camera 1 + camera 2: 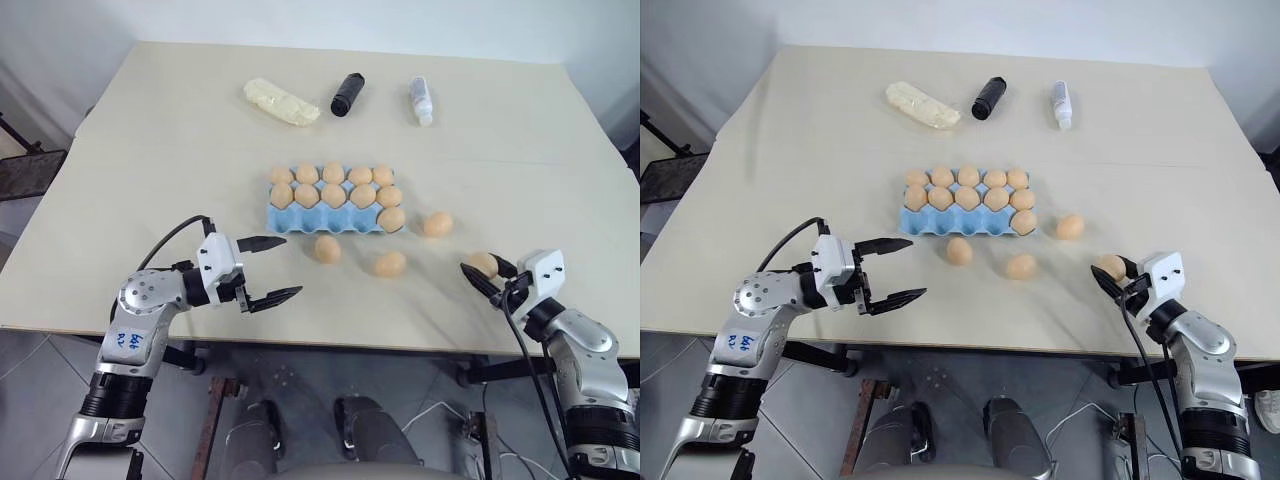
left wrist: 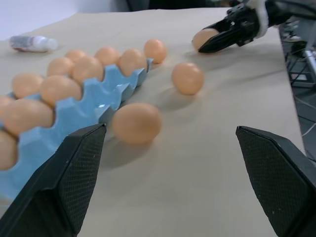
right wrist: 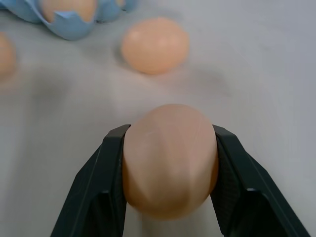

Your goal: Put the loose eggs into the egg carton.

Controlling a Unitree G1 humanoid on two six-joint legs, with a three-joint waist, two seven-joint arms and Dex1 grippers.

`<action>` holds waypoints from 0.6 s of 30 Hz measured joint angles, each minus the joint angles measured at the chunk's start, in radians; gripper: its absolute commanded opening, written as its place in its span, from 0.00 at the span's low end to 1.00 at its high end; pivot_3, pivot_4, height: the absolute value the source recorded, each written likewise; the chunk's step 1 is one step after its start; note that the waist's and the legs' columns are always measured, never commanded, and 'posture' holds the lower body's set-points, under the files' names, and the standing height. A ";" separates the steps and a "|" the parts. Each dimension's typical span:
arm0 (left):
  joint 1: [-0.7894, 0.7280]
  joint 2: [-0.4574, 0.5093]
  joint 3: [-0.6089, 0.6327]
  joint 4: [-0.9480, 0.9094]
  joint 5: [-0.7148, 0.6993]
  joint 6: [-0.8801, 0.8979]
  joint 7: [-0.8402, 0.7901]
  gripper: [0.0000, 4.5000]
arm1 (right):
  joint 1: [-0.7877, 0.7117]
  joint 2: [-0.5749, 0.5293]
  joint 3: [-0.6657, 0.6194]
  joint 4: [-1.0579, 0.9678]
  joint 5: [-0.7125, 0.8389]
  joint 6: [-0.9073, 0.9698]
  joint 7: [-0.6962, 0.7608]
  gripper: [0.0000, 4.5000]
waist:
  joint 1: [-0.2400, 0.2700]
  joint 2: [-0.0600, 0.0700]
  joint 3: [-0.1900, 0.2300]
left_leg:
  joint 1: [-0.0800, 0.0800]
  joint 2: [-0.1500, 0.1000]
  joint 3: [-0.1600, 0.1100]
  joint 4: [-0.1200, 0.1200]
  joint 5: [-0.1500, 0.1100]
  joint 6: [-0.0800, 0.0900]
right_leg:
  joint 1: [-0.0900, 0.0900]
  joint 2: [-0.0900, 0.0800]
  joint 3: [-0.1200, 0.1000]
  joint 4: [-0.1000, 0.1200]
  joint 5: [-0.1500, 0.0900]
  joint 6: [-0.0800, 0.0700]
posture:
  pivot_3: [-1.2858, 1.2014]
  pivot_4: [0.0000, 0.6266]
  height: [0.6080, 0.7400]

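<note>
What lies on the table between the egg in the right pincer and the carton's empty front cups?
The right pincer grips an egg. Between it and the egg carton lie loose eggs: one beside the carton's right end, another in front. Lifted over them, nothing visible blocks.

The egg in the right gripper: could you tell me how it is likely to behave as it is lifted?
The egg looks smooth and rounded, so it may slip between the right gripper fingers, which touch only its sides. Its shell is probably fragile, so a hard squeeze seems risky. If released onto the flat table, it would likely roll.
</note>
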 measured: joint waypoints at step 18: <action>0.071 0.034 0.095 0.023 0.000 0.015 0.088 1.00 | -0.431 0.231 0.279 0.082 -0.141 0.076 -0.113 0.47 | 0.004 0.000 0.000 | -0.002 -0.001 0.001 0.000 0.000 0.000 | -0.002 -0.001 -0.001 -0.001 0.000 0.000 | 0.52 0.24 1.00</action>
